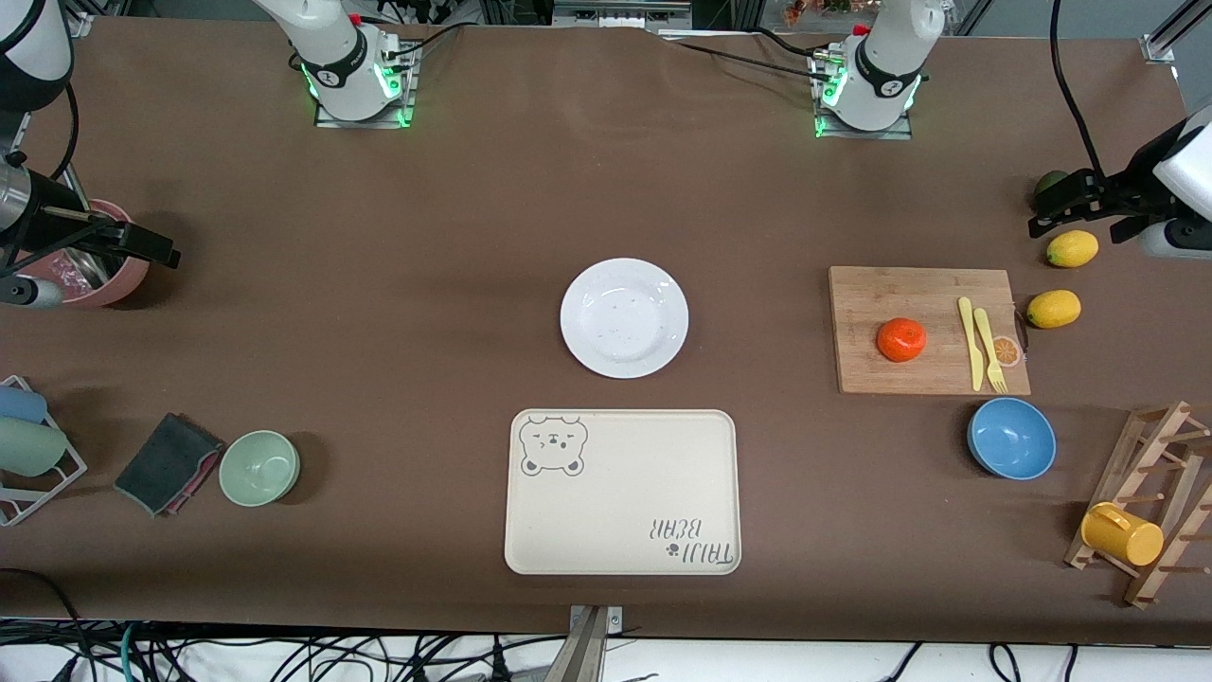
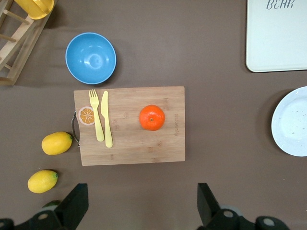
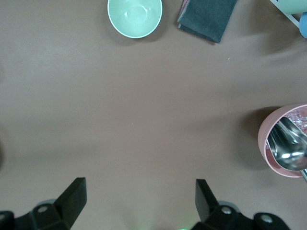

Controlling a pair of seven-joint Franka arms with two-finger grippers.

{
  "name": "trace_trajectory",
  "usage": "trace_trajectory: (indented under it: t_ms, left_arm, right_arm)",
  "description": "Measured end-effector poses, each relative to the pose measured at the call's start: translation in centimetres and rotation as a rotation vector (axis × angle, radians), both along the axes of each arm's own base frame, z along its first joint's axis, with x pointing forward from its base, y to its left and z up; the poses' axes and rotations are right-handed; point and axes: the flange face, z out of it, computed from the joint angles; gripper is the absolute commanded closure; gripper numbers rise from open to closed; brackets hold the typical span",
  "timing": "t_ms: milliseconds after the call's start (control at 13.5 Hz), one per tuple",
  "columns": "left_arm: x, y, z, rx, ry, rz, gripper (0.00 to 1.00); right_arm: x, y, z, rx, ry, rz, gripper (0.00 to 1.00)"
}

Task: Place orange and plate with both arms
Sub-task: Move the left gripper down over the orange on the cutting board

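- Nearest the front camera, the cream bear tray lies flat on the brown table, mid-table; nothing on it
- Toward the left arm's end, a wooden rack carries a yellow cup; a blue bowl sits just off the near edge of the cutting board
- Toward the right arm's end, a green bowl sits beside a folded dark cloth; a wire holder with pale cups stands at the table's edge
- And here's the plate; white, round, flat on the table just farther from the camera than the tray, well apart from both claws
- The orange sits on the cutting board, near its middle; a yellow knife and yellow fork lie side by side on the same board, apart from the fruit
- Two lemons lie off the board's end, one farther back than the other
- The left claw hangs over the table's end by the lemons and a dark green fruit; fingers spread wide apart, holding nothing; its wrist view looks down on the board and orange
- The right claw hangs by a pink pot of metal utensils; fingers spread wide, empty
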Motion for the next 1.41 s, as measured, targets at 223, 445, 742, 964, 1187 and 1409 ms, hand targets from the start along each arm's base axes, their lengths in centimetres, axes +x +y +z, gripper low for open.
trace_trajectory:
  t_ms: [223, 445, 742, 964, 1187, 1409]
  left_arm:
    - [0.1, 0.0, -0.2, 0.0, 0.005, -0.001, 0.0]
    - [0.1, -0.1, -0.4, 0.0, 0.011, -0.001, 0.0]
    - [0.2, 0.2, -0.7, 0.0, 0.018, 0.004, 0.0]
    - [0.8, 1.0, -1.9, 0.0, 0.04, 0.017, 0.0]
    - [2.0, 1.3, -5.1, 0.0, 0.086, 0.023, 0.0]
    - [2.8, 1.5, -9.0, 0.001, 0.087, 0.029, 0.0]
  right_arm:
    - [0.0, 0.0, 0.0, 0.0, 0.0, 0.0, 0.0]
    - [0.0, 0.0, 0.0, 0.0, 0.0, 0.0, 0.0]
    - [0.0, 0.0, 0.0, 0.0, 0.0, 0.0, 0.0]
    - [0.0, 0.0, 0.0, 0.0, 0.001, 0.0, 0.0]
    - [0.0, 0.0, 0.0, 0.0, 0.001, 0.0, 0.0]
    - [0.0, 0.0, 0.0, 0.0, 0.001, 0.0, 0.0]
